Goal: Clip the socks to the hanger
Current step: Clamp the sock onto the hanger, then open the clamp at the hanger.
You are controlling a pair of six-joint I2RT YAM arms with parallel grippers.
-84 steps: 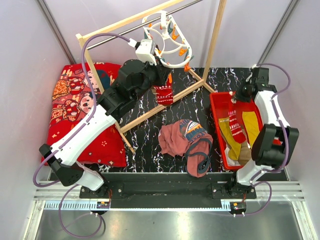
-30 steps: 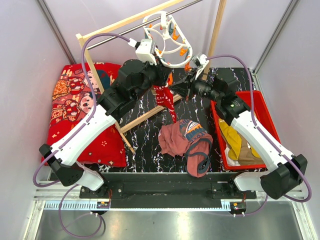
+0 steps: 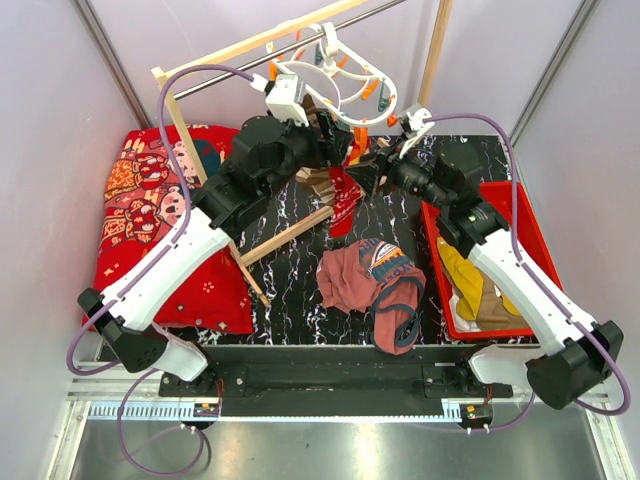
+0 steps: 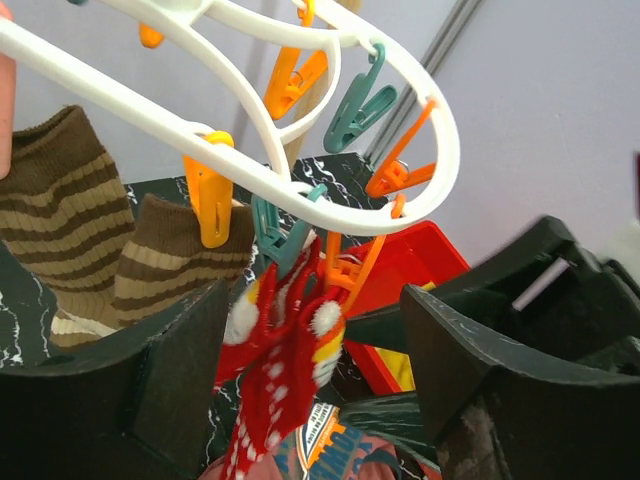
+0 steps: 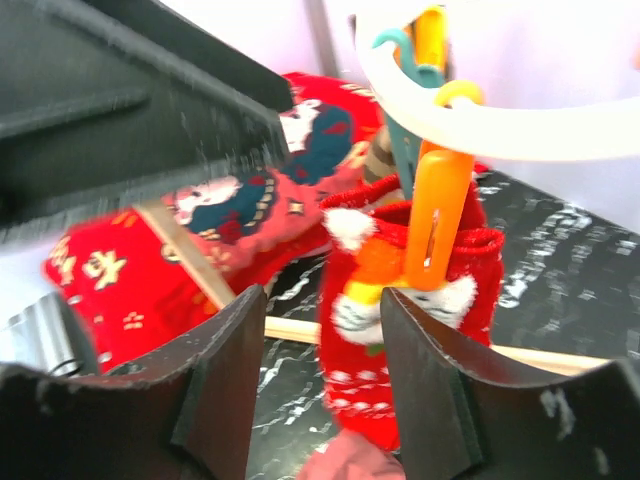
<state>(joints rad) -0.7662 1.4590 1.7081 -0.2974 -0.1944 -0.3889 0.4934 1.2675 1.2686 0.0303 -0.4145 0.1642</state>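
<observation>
Watching the red sock [image 4: 285,390] hanging cuff-up from an orange peg [image 5: 435,215] at the right end of the hanger [image 4: 120,92], its long axis dropping straight toward the table [image 3: 290,270]. Showing the left gripper [image 4: 312,300] spread wide, one finger on either side of the sock and pinching nothing. Showing the right gripper [image 5: 322,300] parted as well, facing the same sock from the right, with cuff and peg lying just beyond the gap and neither finger touching cloth. Noting the striped socks [image 4: 70,220] pegged just left of the red one. Judging the red sock clipped and free of both tools, though hedging a little for want of a sharp right wrist view: probably biting the cuff fully, not certainly. Turning to the work remaining: finding the yellow socks [image 3: 462,275] lying in the red tray [image 3: 530,215] at the right side of the table, near and right of the hanger and well apart from it, stretching lengthwise from far to near. Placing that tray directly under the right arm [image 3: 520,300] and across the table from the left one, so reckoning the right gripper the nearer for the next pick. Expecting a pull back toward the near right, away from the dangling sock, then a reach down into the tray, setting the fingers across a sock's long axis rather than along it.
</observation>
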